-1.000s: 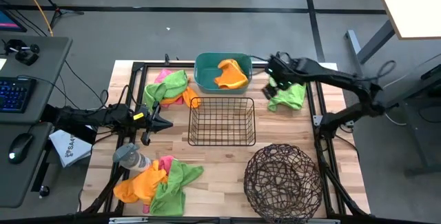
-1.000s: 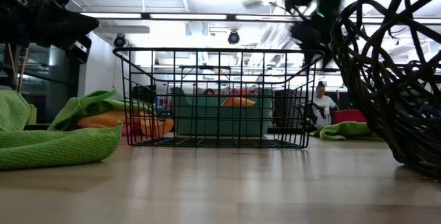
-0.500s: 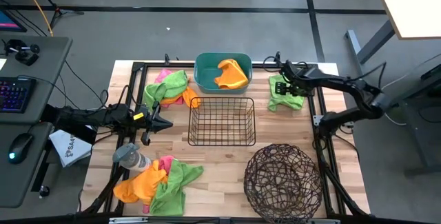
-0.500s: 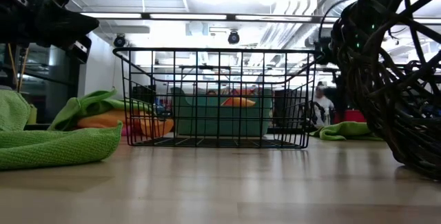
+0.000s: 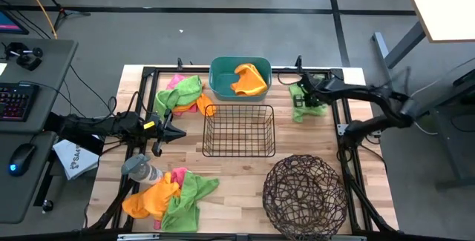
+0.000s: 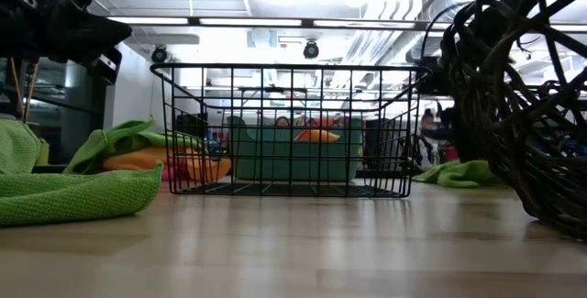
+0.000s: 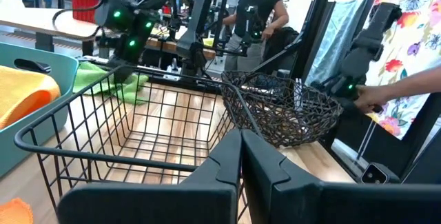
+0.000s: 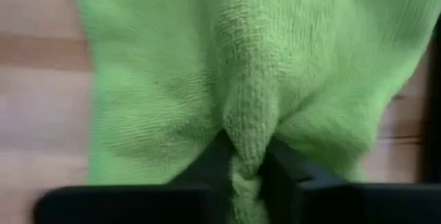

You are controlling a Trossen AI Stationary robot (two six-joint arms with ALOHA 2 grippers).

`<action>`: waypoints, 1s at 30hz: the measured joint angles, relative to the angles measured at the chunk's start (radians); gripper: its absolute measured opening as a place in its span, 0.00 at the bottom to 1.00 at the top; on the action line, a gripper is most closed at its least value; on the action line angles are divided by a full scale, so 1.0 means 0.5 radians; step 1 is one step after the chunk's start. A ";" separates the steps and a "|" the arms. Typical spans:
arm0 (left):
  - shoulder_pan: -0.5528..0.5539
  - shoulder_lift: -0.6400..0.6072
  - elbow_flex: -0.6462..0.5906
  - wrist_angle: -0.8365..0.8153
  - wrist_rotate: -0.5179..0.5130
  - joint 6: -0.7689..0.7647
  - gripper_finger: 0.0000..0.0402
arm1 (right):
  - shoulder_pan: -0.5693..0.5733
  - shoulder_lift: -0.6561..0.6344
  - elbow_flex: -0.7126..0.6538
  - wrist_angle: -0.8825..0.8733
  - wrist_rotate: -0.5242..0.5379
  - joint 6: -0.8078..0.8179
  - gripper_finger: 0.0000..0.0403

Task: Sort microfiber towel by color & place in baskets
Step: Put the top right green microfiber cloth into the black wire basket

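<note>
A lime green microfiber towel (image 5: 310,101) lies at the far right of the table, and my right gripper (image 5: 302,96) is down on it, shut on a fold (image 8: 251,114). An orange towel (image 5: 250,79) lies in the teal tub (image 5: 223,85). The black wire basket (image 5: 239,130) stands mid-table and the round twig basket (image 5: 304,194) near right. Mixed towel piles lie at the far left (image 5: 182,95) and near left (image 5: 171,196). My left gripper (image 5: 178,131) waits shut, left of the wire basket. My right gripper pinches a raised fold (image 8: 249,124) of the green towel between its two fingers (image 8: 215,160), coming from above and pointing down. The cloth bunches up into a ridge between them. The towel's remaining cloth lies spread on the table (image 8: 41,79).
A grey bottle (image 5: 141,170) lies by the near-left pile. A black frame rail (image 5: 343,122) runs along the table's right edge beside the green towel. People stand in the room beyond the table (image 7: 258,10). Bare wood (image 5: 237,174) shows between the wire basket and the near edge.
My right gripper has come down from above the far right corner onto the green towel and shut on it. The towel has bunched narrower under the fingers, with a fold drawn up between them.
</note>
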 joint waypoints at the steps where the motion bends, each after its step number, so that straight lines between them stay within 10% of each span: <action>1: 0.000 0.000 -0.001 -0.001 0.000 0.000 0.00 | 0.012 -0.080 0.015 0.020 0.027 -0.003 0.06; 8: 0.000 0.001 0.000 0.000 0.000 0.000 0.00 | 0.182 -0.705 0.196 0.366 0.019 -0.113 0.02; 14: 0.000 0.000 0.000 -0.001 0.000 0.000 0.00 | 0.567 -0.976 0.198 1.253 -0.700 -0.298 0.01; 22: 0.000 0.000 -0.001 -0.001 0.000 0.000 0.00 | 1.289 -0.675 0.195 1.362 -0.546 -0.273 0.01; 30: 0.000 0.000 0.000 0.000 0.000 0.000 0.00 | 1.471 -0.118 0.195 1.750 -0.629 -0.249 0.02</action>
